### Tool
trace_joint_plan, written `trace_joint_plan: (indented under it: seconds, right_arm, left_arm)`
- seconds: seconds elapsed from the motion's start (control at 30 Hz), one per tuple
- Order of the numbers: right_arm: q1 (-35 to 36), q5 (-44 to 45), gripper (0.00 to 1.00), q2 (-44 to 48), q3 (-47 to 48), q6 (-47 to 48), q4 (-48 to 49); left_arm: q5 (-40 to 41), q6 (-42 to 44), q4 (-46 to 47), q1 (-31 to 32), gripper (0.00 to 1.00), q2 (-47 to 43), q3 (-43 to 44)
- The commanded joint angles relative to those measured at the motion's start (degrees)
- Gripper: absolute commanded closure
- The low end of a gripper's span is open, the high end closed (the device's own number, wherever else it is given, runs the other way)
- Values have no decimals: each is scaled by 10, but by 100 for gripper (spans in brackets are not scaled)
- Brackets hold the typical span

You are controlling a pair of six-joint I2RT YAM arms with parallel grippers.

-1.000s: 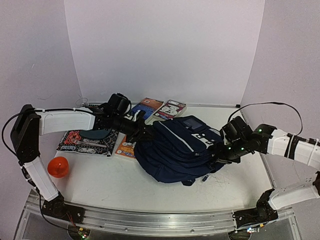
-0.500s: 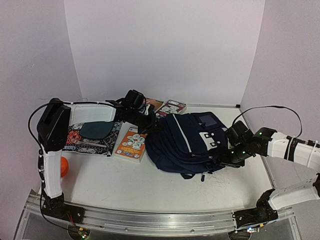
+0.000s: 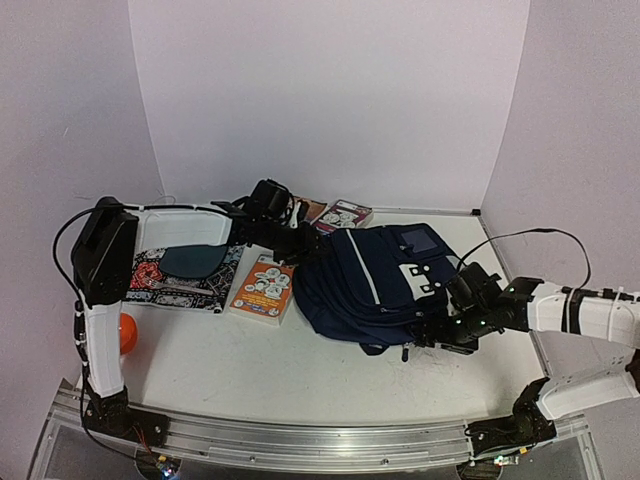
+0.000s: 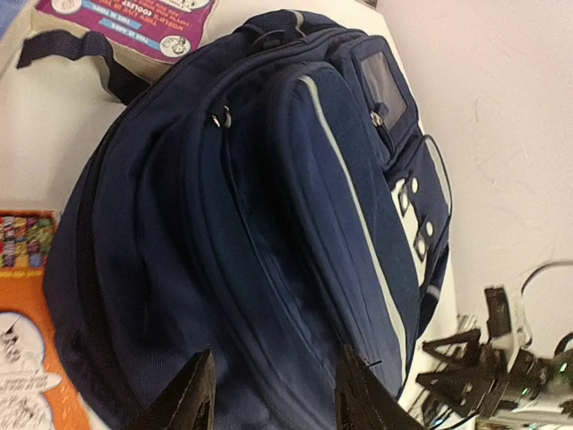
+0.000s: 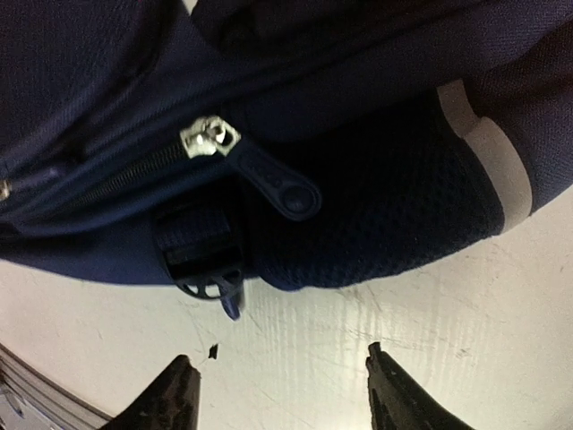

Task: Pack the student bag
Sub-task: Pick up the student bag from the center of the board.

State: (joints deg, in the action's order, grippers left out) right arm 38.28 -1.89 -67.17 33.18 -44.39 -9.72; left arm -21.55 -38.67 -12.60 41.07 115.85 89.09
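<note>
The student bag, navy blue with grey-white stripes, lies on its back in the middle right of the table. My left gripper is at the bag's left end, open. In the left wrist view its fingertips stand apart just above the bag's fabric, gripping nothing. My right gripper is at the bag's near right corner, open. In the right wrist view it hovers over bare table just short of a zipper pull and a black buckle.
An orange book lies just left of the bag. Beside it is a patterned black mat with a teal oval. An orange ball sits at the far left. Two more books lie behind the bag near the back wall.
Both grippers have opened and let go of the bag. The bag has shifted right, uncovering the orange book. My right gripper has drawn back toward the front edge.
</note>
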Motion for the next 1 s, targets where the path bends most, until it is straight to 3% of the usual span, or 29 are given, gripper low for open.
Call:
trace_joint_plan:
  seconds: [0.0, 0.2, 0.5, 0.8, 0.97]
  right_arm:
    - [2, 20, 27, 6, -20, -68, 60]
    - [-7, 59, 8, 98, -100, -201, 145]
    - [-24, 63, 4, 63, -183, -311, 308]
    - [-28, 31, 14, -66, -196, -326, 483]
    - [-28, 22, 39, -107, -196, -333, 542]
  left_arm:
    - [98, 67, 10, 45, 52, -106, -52]
    - [184, 82, 10, 120, 48, -167, -131]
    - [186, 51, 53, 172, 44, -184, -200]
    - [200, 45, 66, 230, 45, -137, -181]
    - [190, 34, 84, 245, 45, -114, -175]
